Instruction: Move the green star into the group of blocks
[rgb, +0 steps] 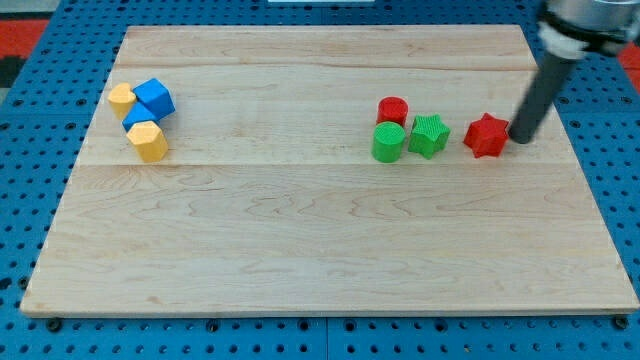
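The green star (429, 135) lies right of centre on the wooden board (320, 250). It nearly touches a green cylinder (389, 142) on its left. A red cylinder (393, 110) sits just above the green cylinder. A red star (487, 135) lies a short gap to the right of the green star. My tip (521, 138) is at the red star's right edge, touching or nearly touching it. The rod slants up to the view's top right.
At the view's upper left sits a tight cluster: a yellow block (121, 98), a blue cube (153, 97), a second blue block (138, 116) and a yellow hexagonal block (148, 141). A blue pegboard (30, 200) surrounds the board.
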